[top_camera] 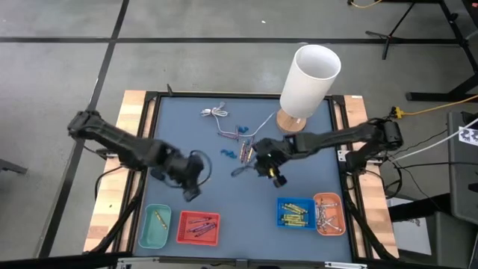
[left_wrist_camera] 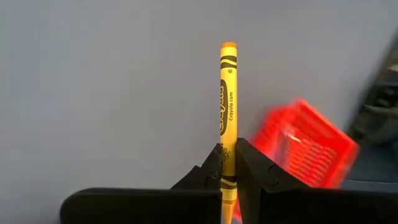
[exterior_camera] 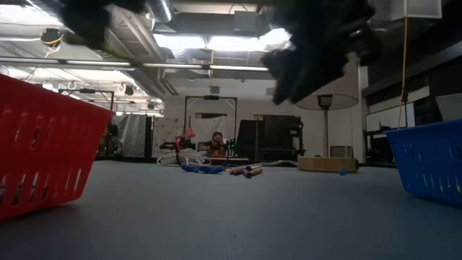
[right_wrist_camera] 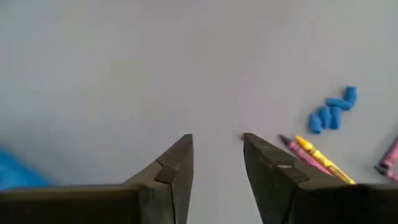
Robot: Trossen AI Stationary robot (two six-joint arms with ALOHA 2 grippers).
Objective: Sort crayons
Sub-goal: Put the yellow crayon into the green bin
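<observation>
My left gripper (top_camera: 190, 185) hangs over the mat's near left, beyond the red basket (top_camera: 199, 228), shut on a yellow crayon (left_wrist_camera: 228, 93). My right gripper (top_camera: 263, 163) stands open above the mat's middle with nothing between its fingers (right_wrist_camera: 217, 155). Just beside it a yellow and a pink crayon (right_wrist_camera: 317, 158) lie flat on the mat, with more loose crayons (top_camera: 246, 146) nearby. Sorted crayons lie in the green basket (top_camera: 154, 228), the red basket and the blue basket (top_camera: 296, 213). My left gripper pinches the yellow crayon between its two fingers near one end (left_wrist_camera: 227, 163). Most of the stick juts out past the fingertips, along the line the fingers point. The crayon is lifted clear of the mat.
A tall white cylinder (top_camera: 310, 75) on a round wooden base (top_camera: 291, 122) stands at the far right of the mat. A thin white cable (top_camera: 216, 113) and small blue bits (top_camera: 228, 153) lie toward the far middle. The four baskets line the near edge.
</observation>
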